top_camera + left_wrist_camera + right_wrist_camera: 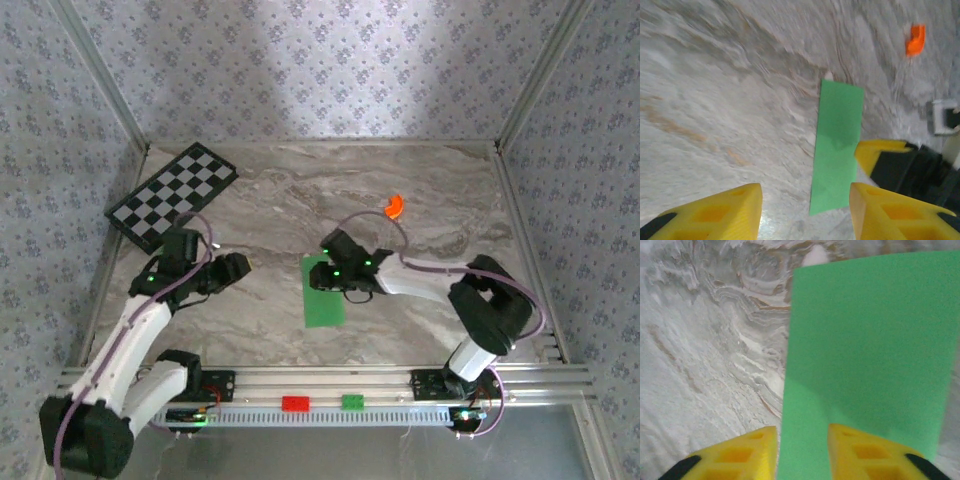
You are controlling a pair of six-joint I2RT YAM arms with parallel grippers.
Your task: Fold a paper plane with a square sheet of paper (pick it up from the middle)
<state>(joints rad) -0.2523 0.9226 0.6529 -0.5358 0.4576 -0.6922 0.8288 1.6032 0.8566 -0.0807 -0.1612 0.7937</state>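
The square sheet of paper (323, 295) lies flat on the marble table as a narrow bright green rectangle, with no paper plane shape to it. My right gripper (318, 274) hovers low over its upper part, jaws a little apart. In the right wrist view the paper (865, 340) runs under the open right gripper (802, 455), its long edge between the yellow fingertips (752, 450). My left gripper (242, 265) stands open to the left of the sheet. The left wrist view has the paper (837, 145) ahead of the left gripper (805, 212), with nothing between its fingers.
A black-and-white checkered board (172, 196) lies at the back left. A small orange curved piece (394, 206) (915, 40) sits behind the right arm. A red block (295, 403) and a green block (352, 402) rest on the front rail. Patterned walls enclose the table.
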